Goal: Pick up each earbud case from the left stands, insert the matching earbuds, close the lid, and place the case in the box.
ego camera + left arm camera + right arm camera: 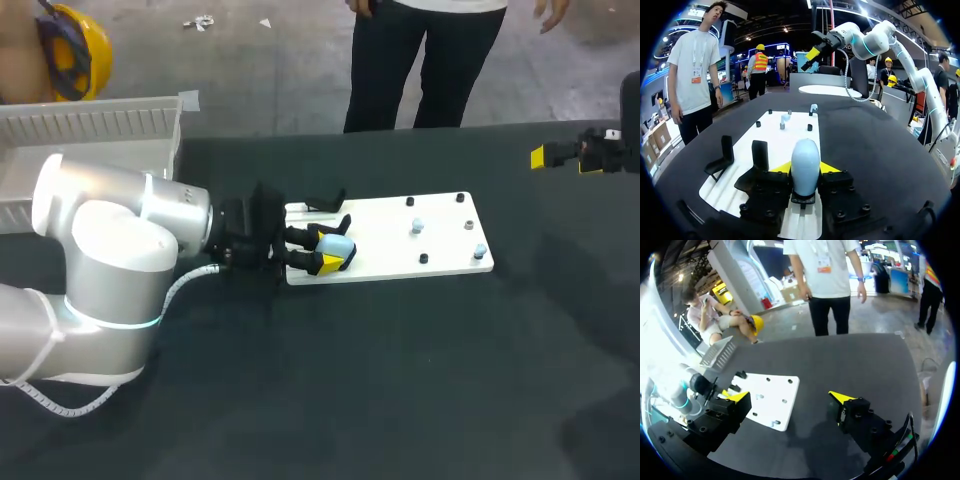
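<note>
A light blue earbud case (337, 247) stands on its stand at the left end of the white board (440, 240). My left gripper (330, 250) is shut on it. In the left wrist view the case (805, 166) sits upright with a yellow tip pressed against each side, and the gripper (805, 169) hides the stand. Two small light blue earbuds (417, 226) (480, 250) rest on pegs at the board's right end; they show ahead of the case as earbuds (785, 119). My right gripper (575, 155) hangs open and empty at the far right, well above the table (790, 397).
A white slatted box (100, 125) stands at the back left, behind my left arm. An empty black stand (325, 203) (722, 160) sits on the board beside the case. Small black pegs (423, 258) dot the board's right half. Dark tabletop (400, 380) surrounds the board.
</note>
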Motion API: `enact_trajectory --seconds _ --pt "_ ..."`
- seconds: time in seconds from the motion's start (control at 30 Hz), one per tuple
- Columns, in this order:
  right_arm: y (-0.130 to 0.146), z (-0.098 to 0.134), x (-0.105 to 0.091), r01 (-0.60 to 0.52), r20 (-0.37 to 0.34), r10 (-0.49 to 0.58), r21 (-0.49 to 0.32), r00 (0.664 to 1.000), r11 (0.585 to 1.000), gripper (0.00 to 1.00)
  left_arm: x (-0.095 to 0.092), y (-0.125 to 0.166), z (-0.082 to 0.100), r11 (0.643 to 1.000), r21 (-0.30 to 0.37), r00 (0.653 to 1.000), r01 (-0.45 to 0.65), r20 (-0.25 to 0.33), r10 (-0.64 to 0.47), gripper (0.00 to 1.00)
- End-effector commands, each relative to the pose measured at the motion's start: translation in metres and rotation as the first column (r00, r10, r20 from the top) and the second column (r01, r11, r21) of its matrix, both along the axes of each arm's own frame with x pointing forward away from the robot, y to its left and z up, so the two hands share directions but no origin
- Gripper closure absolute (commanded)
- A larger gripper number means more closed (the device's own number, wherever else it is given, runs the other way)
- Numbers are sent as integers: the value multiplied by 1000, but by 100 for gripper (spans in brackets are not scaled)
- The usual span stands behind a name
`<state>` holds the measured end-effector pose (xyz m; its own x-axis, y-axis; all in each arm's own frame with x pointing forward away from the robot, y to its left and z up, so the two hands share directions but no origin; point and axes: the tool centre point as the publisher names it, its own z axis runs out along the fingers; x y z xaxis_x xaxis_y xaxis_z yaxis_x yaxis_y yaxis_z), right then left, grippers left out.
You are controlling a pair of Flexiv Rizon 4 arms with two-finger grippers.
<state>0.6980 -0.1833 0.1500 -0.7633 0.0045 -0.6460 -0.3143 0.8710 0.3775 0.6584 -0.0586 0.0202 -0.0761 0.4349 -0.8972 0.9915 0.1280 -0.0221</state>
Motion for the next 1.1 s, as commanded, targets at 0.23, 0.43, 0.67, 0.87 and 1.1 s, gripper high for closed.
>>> enact_trajectory --seconds 0.23,0.43,0.67,0.87,1.1 --pt "0 -1 1 -2 1 2 1 1000 1000 0 -2 2 11 999 -37 1000 14 6 -14 100" --pt "0 -1 1 -2 1 2 1 1000 1000 0 1 5 37 997 -78 1000 29 1 -29 100" --pt "31 -3 -5 -76 -33 76 -5 997 997 0 9 -9 65 997 -74 999 33 12 -32 100" --pt "69 -9 -25 -114 -48 112 -24 993 993 0 28 -37 78 997 -60 998 59 36 -57 100" --pt "105 -14 -48 -160 -68 158 -32 985 987 0 39 -66 84 995 -56 995 82 55 -79 100"
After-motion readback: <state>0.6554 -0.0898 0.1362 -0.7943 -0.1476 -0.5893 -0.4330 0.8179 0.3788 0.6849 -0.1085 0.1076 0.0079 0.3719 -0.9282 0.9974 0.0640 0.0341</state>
